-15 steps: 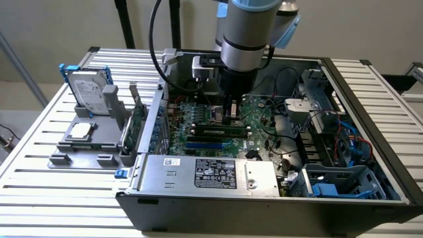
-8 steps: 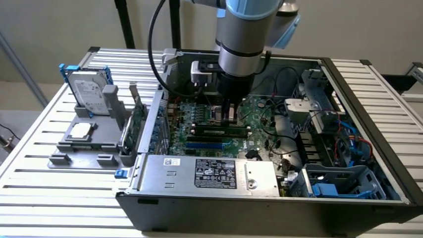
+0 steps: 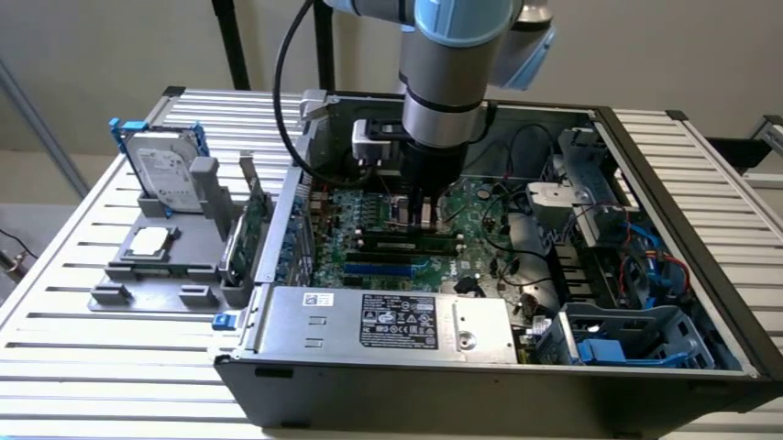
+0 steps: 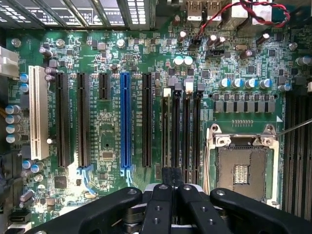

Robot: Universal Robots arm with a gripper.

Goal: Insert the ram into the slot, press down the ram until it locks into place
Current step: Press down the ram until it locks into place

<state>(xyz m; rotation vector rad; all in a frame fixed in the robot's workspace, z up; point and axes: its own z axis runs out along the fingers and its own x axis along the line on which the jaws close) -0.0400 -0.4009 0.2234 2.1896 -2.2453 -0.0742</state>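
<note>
1. The black two-finger gripper (image 4: 171, 178) has its fingers close together. It hangs low inside the open grey metal computer case (image 3: 490, 385).
2. Its tips are just above the top edge of the ram (image 4: 167, 131), a long thin green stick. They are shut and do not pinch it.
3. The ram (image 3: 410, 241) stands in the long black plastic slot (image 4: 167, 93). In the exterior view it lies right at 6 o'clock from the gripper (image 3: 423, 218).
4. I think this is the pressing step. The ram looks set in, but I cannot see if the end clips have snapped.
5. The push needs to go straight down and even, so the stick does not tip.
6. Three more black slots (image 4: 186, 131) sit just beside it. A blue slot (image 4: 126, 122) is near, on the big green board (image 4: 102, 131).
7. The case rests on a pale slatted metal table (image 3: 73, 275).
8. At 9 o'clock from the case, a silver hard drive (image 3: 171, 170) stands in a grey holder (image 3: 147, 275).
9. A plain beige wall (image 3: 98, 46) is behind, at 12 o'clock.
</note>
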